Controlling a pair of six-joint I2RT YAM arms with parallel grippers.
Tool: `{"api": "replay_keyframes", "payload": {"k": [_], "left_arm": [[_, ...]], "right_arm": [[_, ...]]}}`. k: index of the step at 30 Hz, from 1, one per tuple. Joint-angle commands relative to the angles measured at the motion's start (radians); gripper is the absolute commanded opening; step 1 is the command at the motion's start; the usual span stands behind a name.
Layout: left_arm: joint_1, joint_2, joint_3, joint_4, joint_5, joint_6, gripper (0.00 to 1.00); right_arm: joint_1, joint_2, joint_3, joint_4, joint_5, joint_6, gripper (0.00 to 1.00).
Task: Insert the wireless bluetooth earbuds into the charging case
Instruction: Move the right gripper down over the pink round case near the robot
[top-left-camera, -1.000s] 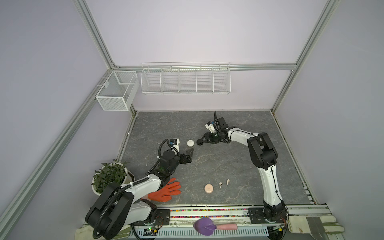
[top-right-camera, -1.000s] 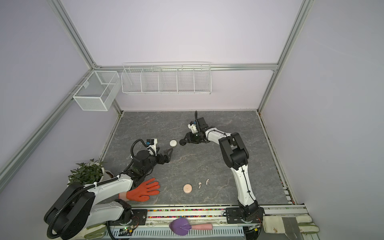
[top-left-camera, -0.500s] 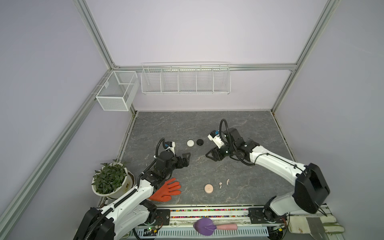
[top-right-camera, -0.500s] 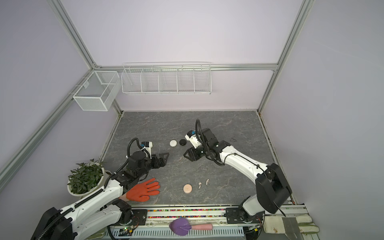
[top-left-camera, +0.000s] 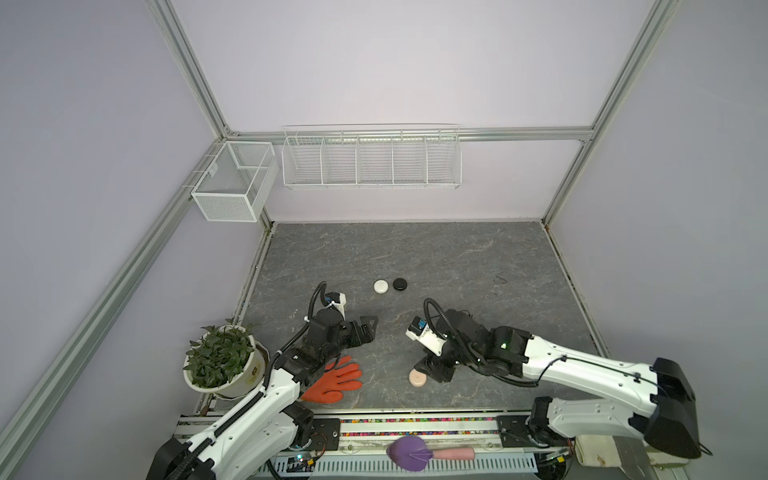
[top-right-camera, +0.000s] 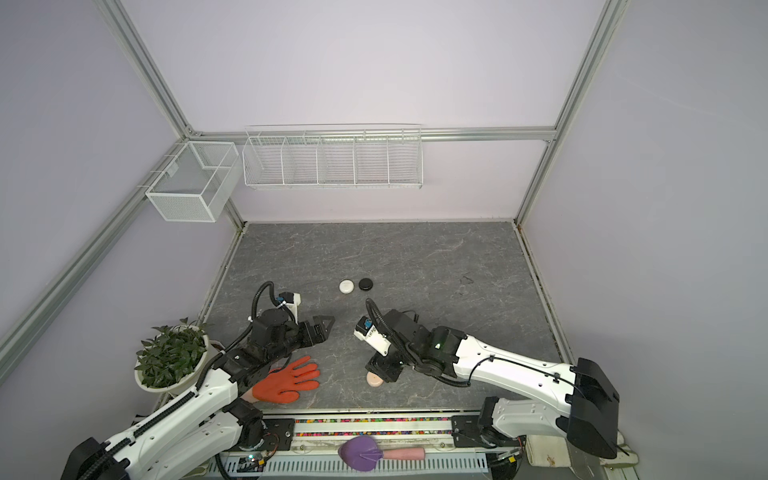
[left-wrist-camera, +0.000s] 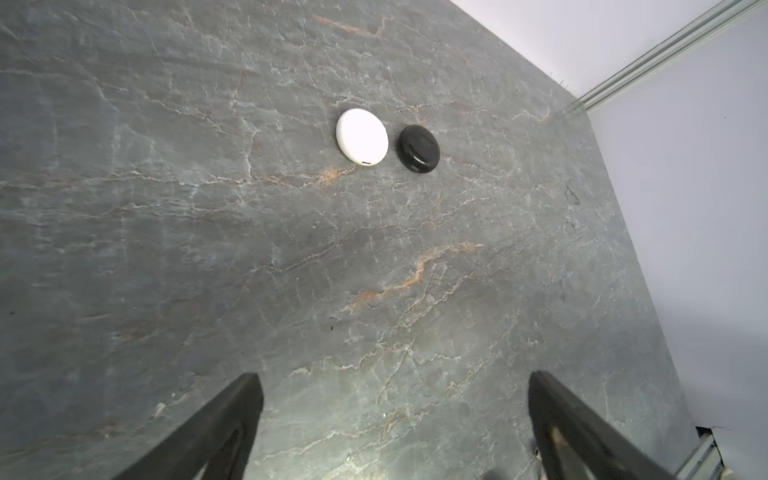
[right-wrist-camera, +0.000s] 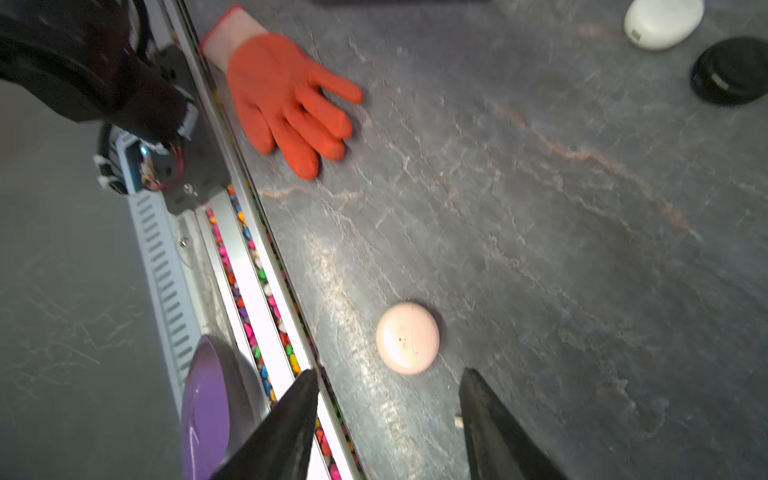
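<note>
Three round charging cases lie shut on the grey slab. The pink case (top-left-camera: 417, 378) (top-right-camera: 375, 379) (right-wrist-camera: 407, 337) is near the front edge. The white case (top-left-camera: 380, 286) (left-wrist-camera: 361, 137) and the black case (top-left-camera: 400, 284) (left-wrist-camera: 419, 148) sit side by side further back. My right gripper (top-left-camera: 434, 372) (right-wrist-camera: 389, 370) hangs open over the pink case, with nothing between its fingers. It hides the earbuds in both top views; a pale stub of one earbud (right-wrist-camera: 458, 422) peeks out beside a finger. My left gripper (top-left-camera: 370, 324) (left-wrist-camera: 392, 375) is wide open and empty above bare slab.
An orange glove (top-left-camera: 334, 380) (right-wrist-camera: 286, 99) lies at the front left beside the left arm. A potted plant (top-left-camera: 220, 361) stands off the slab's left corner. A rail of coloured beads (top-left-camera: 415, 420) and a purple scoop (top-left-camera: 409, 453) run along the front. Wire baskets (top-left-camera: 371, 158) hang on the back wall.
My right arm has swung from beside the black case at the back to the front, over the pink case and earbuds. The left arm has drawn back a little.
</note>
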Motion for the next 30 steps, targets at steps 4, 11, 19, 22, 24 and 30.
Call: {"api": "replay_keyframes", "payload": {"k": [4,11,19,22,24,30], "left_arm": [[0.006,0.053,0.007,0.009,0.063,-0.006,0.99],[0.006,0.086,0.020,0.048,0.082,0.001,0.99],[0.007,0.155,0.016,0.128,0.135,0.002,0.99],[0.007,0.164,0.022,0.128,0.143,-0.003,0.99],[0.006,0.165,0.015,0.132,0.139,-0.004,1.00],[0.007,0.172,-0.003,0.159,0.132,-0.009,1.00]], "right_arm": [[0.031,0.031,-0.004,-0.141,0.178,0.039,0.60],[0.037,0.083,-0.063,-0.072,0.151,0.060,0.61],[0.039,0.033,-0.152,0.121,0.058,-0.023,0.60],[0.045,0.054,-0.162,0.156,0.043,0.017,0.61],[0.063,0.056,-0.183,0.219,0.056,0.084,0.62],[0.093,0.077,-0.210,0.250,0.128,0.063,0.72]]}}
